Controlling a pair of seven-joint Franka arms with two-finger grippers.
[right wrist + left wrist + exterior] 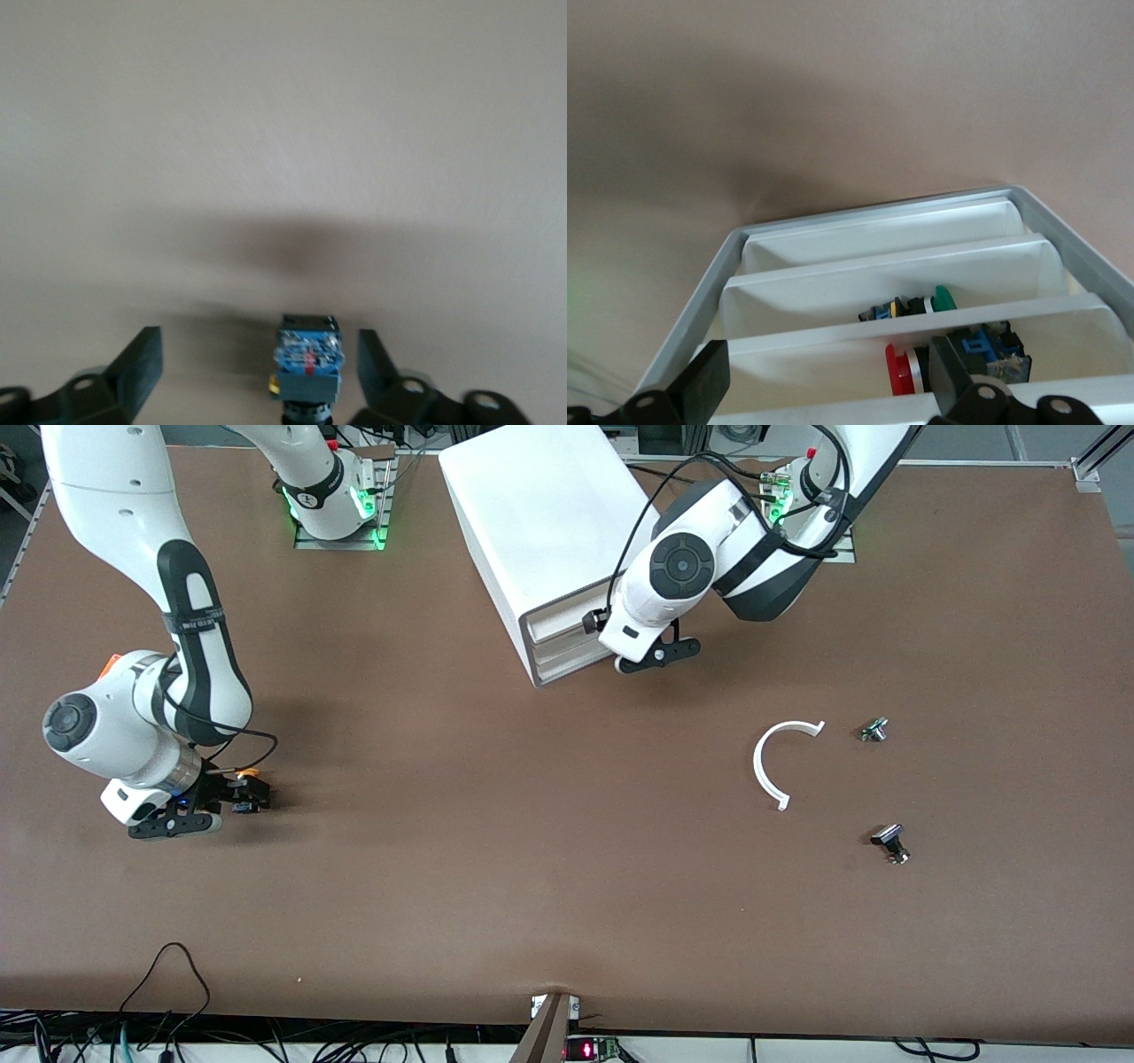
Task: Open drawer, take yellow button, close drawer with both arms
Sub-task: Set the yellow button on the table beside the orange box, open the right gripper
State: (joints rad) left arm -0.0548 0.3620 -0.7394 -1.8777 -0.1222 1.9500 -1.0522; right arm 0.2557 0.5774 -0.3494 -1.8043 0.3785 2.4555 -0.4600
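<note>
Jaws of the right gripper (241,795) spread wide, one finger on each side of the button (307,359) and neither touching it. Button standing on the table (496,886) toward the right arm's end, well apart from the cabinet (532,514), orange cap just showing in the front view and the blue and black body turned toward the wrist camera. Judged as set down and let go, with the fingers opened far enough to lift away without knocking it over.

Jaws of the left gripper (657,654) likewise wide, holding nothing. Poised at the front of the cabinet, level with the top drawer (567,613), fingers (700,390) pointing down across the stacked drawer fronts. Probably placed there to push that drawer home while the other arm deals with the button. Drawer front looking about flush with the three below it in the front view, so shut or close to it. Hard to say which, with the left arm covering part of it.

Lower drawers showing their contents over scooped fronts: a green-capped part (943,298) in one, a red-capped one (899,369) in another. Neither wanted.

Toward the left arm's end of the table, a white curved strip (775,762) and two small loose parts (874,729) (890,843), all well apart from both grippers.

Left to do, by this reading: make sure of the drawer, then back both arms off.
</note>
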